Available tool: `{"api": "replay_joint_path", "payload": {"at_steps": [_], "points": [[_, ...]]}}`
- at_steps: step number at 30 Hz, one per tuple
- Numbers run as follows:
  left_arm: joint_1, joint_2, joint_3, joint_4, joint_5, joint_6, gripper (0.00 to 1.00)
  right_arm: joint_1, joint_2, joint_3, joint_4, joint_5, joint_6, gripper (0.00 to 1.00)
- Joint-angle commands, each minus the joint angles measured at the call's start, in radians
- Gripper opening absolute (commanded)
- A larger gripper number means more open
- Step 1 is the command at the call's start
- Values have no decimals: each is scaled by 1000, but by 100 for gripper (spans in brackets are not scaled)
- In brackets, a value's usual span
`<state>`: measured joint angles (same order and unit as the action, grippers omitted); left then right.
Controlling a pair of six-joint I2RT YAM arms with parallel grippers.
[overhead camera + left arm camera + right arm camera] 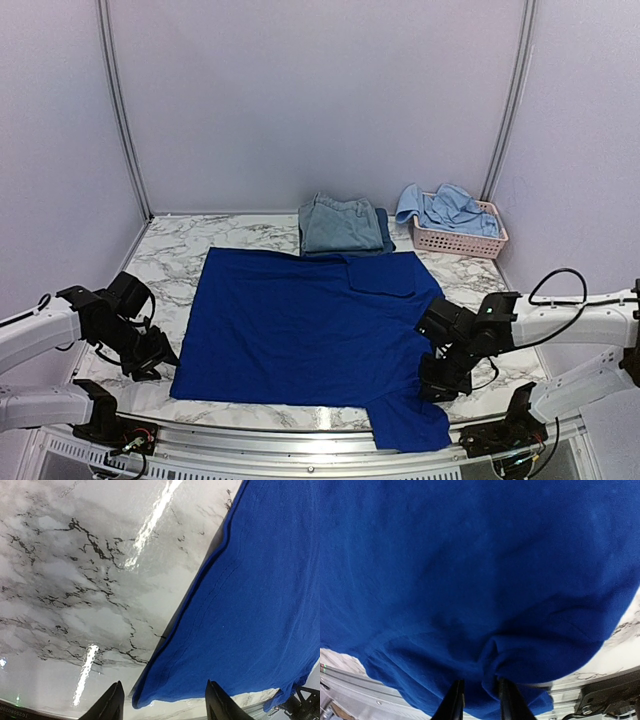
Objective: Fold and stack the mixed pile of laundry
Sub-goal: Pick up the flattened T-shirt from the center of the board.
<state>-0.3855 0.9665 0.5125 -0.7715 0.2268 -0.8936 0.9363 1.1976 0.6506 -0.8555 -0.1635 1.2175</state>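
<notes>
Royal-blue T-shirt [300, 320] spread flat on marble table [180, 250] — right gripper [480, 682] slightly open at a fold at its near-right edge, left gripper [164, 682] released over its near-left corner.

Your top view high behind left gripper [165, 690] and right gripper [480, 682]; your wrist views close above each, royal-blue T-shirt [300, 320] shared.

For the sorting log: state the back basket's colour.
The basket is pale pink, clearest in the top external view.
</notes>
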Motion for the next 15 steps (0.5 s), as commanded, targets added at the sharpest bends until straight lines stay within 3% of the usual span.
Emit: {"api": "replay_joint_path", "payload": {"at_steps": [1, 12, 15], "points": [[-4, -7, 20, -32, -11, 8, 57, 23, 16, 47, -57, 26, -16, 25], [-3, -3, 3, -31, -13, 10, 58, 40, 21, -45, -26, 10, -36, 32], [-3, -4, -1, -31, -8, 14, 58, 42, 37, -66, 10, 4, -42, 29]]}}
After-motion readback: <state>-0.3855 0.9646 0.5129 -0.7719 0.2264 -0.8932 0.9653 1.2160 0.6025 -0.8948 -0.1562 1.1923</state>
